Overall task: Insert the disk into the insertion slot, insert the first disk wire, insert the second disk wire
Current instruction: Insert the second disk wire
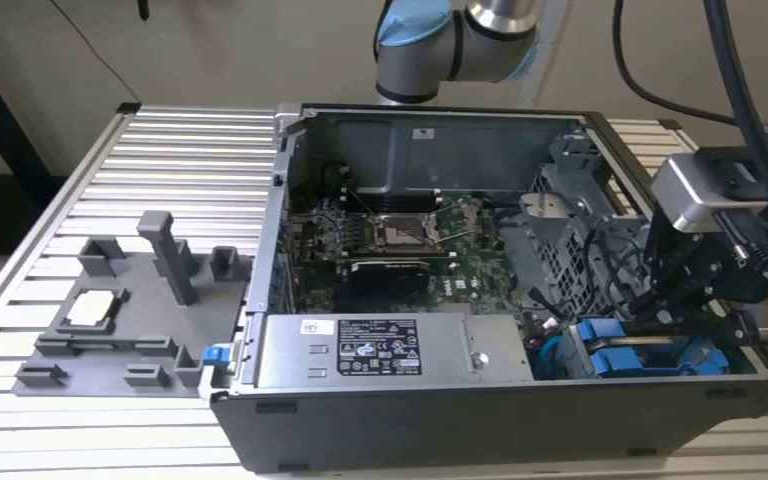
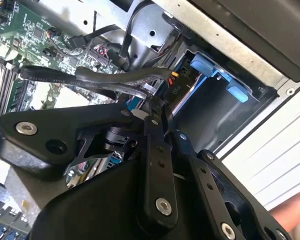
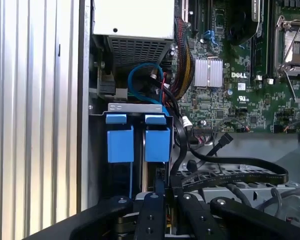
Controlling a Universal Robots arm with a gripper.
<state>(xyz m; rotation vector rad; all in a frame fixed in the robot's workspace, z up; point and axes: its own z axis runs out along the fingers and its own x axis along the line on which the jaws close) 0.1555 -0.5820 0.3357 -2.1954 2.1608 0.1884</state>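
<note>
Your gripper [image 1: 684, 300] sits over the slot [image 3: 137, 107], where 2 blue carriers show; the disk [image 3: 157, 145] looks seated. The fingers are nearly closed. It's rigid, fragile: grip the frame edges.

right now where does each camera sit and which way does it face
Exterior view: off the arm, above the table, looking down into the open case; the arm and gripper hang over the bay at the exterior view's right.
First wrist view: on the wrist, looking along the gripper at the blue carriers and motherboard.
Second wrist view: on the wrist, looking past the gripper into the insertion slot.
Shared: all three show the blue carriers.
</note>
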